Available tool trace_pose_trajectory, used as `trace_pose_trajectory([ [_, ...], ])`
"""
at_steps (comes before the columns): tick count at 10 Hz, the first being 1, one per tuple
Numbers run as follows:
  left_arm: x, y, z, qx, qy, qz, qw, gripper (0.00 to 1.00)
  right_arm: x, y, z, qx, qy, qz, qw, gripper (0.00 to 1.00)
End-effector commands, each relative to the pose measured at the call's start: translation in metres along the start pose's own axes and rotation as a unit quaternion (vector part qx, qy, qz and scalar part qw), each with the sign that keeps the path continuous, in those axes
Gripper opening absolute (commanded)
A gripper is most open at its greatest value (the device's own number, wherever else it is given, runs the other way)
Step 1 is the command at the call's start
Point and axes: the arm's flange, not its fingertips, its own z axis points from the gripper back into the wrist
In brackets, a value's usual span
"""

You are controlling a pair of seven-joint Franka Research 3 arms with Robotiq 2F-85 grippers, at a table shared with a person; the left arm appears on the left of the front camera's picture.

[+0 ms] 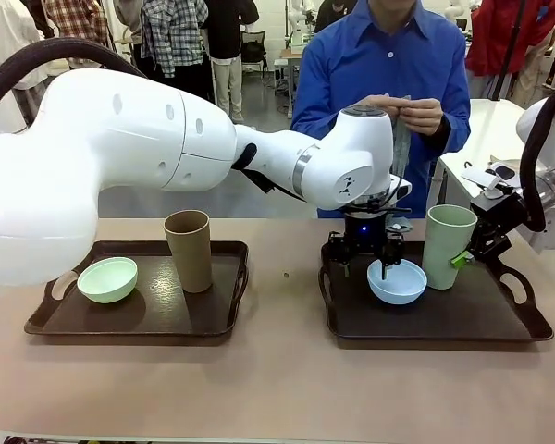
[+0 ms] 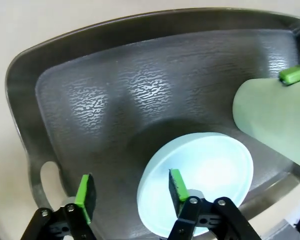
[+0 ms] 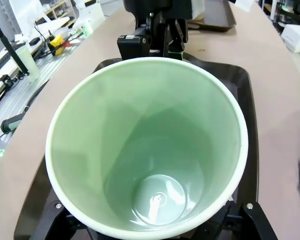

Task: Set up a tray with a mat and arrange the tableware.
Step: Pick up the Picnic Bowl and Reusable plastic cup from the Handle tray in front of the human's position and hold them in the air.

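**trayfan:** so where's everything sitting? which arm's on what?

**gripnerd:** Big to small, all measured off the right tray (image 1: pixel 444 338). The left arm (image 1: pixel 166 139) reaches clean across the middle and hangs over that tray's near-left part. The left tray (image 1: pixel 134 319) is well apart from it, off on the robot's left, carrying the brown tumbler (image 1: pixel 191 250) and mint bowl (image 1: pixel 107 279). On the right tray itself, the pale green tumbler (image 1: pixel 447 245) stands upright, long axis straight up. The light blue bowl (image 1: pixel 397 282) is just beside it, on the left-tray side.

**trayfan:** and the grippers?

**gripnerd:** The left gripper (image 2: pixel 131 187) is spread and holding nothing. It straddles the bowl's rim: one green pad (image 2: pixel 177 184) is over the inside, the other is out over bare tray. The bowl lies toward that inner pad, so my guess is that closing would pinch the rim. The right gripper (image 1: pixel 462 258) comes at the tumbler from the tray's far-right side, with one pad touching its wall. The tumbler hides the fingertips in the wrist view, so I can't tell if it's squeezing yet. The right arm (image 1: pixel 550 139) is nearer for the tumbler, the left for the bowl.
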Motion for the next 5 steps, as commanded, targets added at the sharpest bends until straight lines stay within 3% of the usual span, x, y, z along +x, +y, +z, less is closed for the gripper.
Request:
trace_pose_trajectory([
  [1,0.0015,0.0004,0.0068,-0.015,0.001,-0.006,1.0,0.0,-0.0037,-0.0014,-0.0025,-0.002,-0.004,0.003,1.0,0.34],
  [2,0.0019,0.0004,0.0078,-0.014,0.002,-0.003,1.0,0.0,-0.0037,-0.0017,-0.0021,-0.002,-0.003,0.003,1.0,0.0],
  [3,0.0012,0.0008,0.0089,-0.015,-0.001,-0.002,1.0,0.2,-0.0039,-0.0012,-0.0015,-0.002,-0.001,0.005,1.0,0.0],
  [4,0.0017,0.0018,0.0105,-0.015,-0.002,-0.001,1.0,0.1,-0.0032,-0.0018,-0.0008,-0.003,-0.001,0.006,1.0,0.0],
  [5,0.0011,0.0024,0.0117,-0.015,-0.002,-0.001,1.0,0.0,-0.003,-0.0018,-0.0001,-0.004,0.0,0.007,1.0,0.24],
])
